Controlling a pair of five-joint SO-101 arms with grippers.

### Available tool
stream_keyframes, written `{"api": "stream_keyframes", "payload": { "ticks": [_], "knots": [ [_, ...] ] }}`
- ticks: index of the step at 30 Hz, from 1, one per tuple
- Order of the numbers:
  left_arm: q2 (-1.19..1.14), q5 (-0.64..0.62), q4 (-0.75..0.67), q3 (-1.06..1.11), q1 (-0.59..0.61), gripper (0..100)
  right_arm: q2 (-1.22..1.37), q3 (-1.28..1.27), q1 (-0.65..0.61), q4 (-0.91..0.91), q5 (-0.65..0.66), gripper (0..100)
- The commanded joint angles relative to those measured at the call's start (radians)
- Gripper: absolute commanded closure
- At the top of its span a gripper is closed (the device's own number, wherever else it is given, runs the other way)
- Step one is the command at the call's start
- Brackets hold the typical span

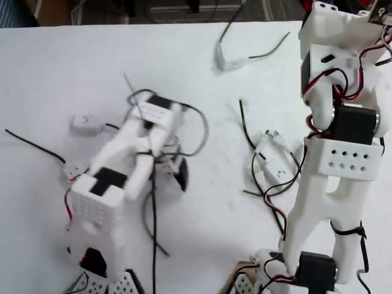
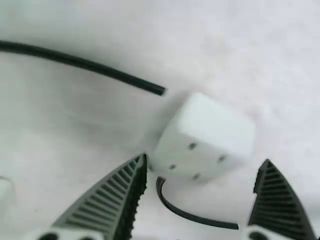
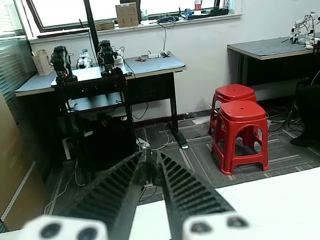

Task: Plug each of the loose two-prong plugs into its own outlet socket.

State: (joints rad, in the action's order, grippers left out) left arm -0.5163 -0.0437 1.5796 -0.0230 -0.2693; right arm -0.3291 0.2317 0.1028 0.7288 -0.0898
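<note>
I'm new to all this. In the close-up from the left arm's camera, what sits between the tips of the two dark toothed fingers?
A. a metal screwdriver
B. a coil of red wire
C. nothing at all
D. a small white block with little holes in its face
D: the left wrist view shows a white block with small holes between the tips of the left gripper, whose fingers are spread open. A black wire ends nearby.

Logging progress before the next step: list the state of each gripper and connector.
White plastic cube-shaped socket block: on table, holes empty.
Left gripper: open, tips beside that block.
Right gripper: shut, empty, raised.
White wired connector, table's far side: loose, unplugged.
</note>
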Motion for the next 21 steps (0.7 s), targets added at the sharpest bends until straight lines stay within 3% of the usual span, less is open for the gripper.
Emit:
{"api": "stream_keyframes", "payload": {
  "ticks": [1,14,21],
  "knots": [
    [0.036,0.003,0.055,-0.041,-0.099,66,-0.047,0.034,0.002,-0.001,-0.003,98.1],
    [0.099,0.012,0.041,-0.051,-0.058,66,-0.047,0.034,0.002,-0.002,-0.002,98.1],
    [0.054,0.025,-0.12,-0.051,0.191,66,-0.047,0.034,0.002,-0.002,-0.002,98.1]
  ]
}}
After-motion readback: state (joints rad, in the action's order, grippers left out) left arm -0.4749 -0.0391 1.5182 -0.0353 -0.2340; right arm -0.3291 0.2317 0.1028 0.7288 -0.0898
